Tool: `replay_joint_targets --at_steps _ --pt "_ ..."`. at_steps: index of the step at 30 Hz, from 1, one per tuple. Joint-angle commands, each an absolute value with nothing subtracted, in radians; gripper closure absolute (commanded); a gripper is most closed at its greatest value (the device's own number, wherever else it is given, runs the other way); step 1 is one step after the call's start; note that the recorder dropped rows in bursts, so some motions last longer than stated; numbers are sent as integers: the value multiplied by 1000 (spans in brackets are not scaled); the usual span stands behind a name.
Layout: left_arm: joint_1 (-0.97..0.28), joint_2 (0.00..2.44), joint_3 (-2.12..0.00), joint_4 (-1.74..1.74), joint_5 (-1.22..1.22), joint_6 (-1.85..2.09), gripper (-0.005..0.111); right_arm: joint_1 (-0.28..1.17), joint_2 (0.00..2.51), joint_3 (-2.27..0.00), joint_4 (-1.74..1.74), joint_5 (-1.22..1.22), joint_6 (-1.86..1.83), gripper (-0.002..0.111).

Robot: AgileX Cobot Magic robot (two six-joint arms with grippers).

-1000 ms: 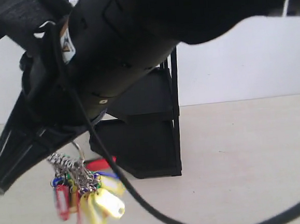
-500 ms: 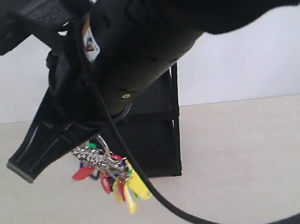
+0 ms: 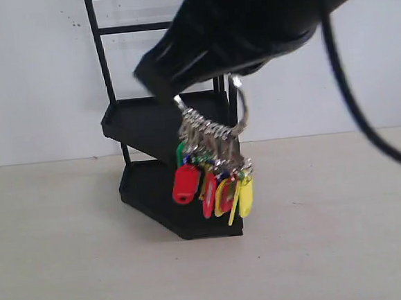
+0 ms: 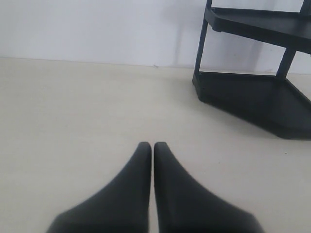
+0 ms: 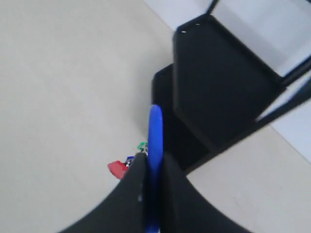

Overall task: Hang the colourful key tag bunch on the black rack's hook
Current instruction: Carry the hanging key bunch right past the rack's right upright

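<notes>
The colourful key tag bunch (image 3: 213,184) hangs in the air in front of the black rack (image 3: 142,120), with red, yellow and green tags dangling from silver rings. My right gripper (image 3: 157,82) reaches in from the upper right and is shut on the bunch's blue carabiner loop (image 5: 155,128). In the right wrist view the right gripper (image 5: 154,158) points towards the rack (image 5: 218,92), and a red tag (image 5: 116,168) shows under it. I cannot make out the hook; the arm covers the rack's upper right post. My left gripper (image 4: 148,144) is shut on nothing, low over the table.
The rack (image 4: 252,92) stands against a white wall on a pale table (image 3: 71,271). A black cable (image 3: 365,123) loops down from the right arm at the right of the exterior view.
The right arm has swung up and to the right. The key tag bunch went with it, from low at the left to a place in front of the rack's trays.
</notes>
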State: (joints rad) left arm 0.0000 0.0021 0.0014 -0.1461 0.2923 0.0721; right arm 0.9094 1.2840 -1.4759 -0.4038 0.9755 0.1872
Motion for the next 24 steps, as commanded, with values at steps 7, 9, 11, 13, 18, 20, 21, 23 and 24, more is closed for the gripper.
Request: replay_joint_targets --at_steps 7,9,11,13,18,20,21,23,24 --pt "-1 0 0 -141 284 75 102 905 1151 -1477 -725 1124 379 108" --pt "-1 0 0 -141 284 75 102 905 1148 -1477 -800 1176 421 108" --pt "-1 0 0 -141 284 75 102 905 1148 -1477 -826 1190 421 108" --pt "-1 0 0 -141 284 75 102 905 1148 -1477 -865 1190 453 108" --pt "-1 0 0 -141 284 75 102 723 1150 -1477 -802 1116 487 108" --pt "-1 0 0 -141 284 75 102 641 1150 -1477 -750 1062 466 108" --pt "-1 0 0 -141 284 75 102 612 1157 -1477 -712 1030 441 108" --pt "-1 0 0 -141 284 75 102 586 1189 -1477 -649 982 381 108" --pt "-1 0 0 -141 284 75 102 586 1216 -1477 -641 964 374 108"
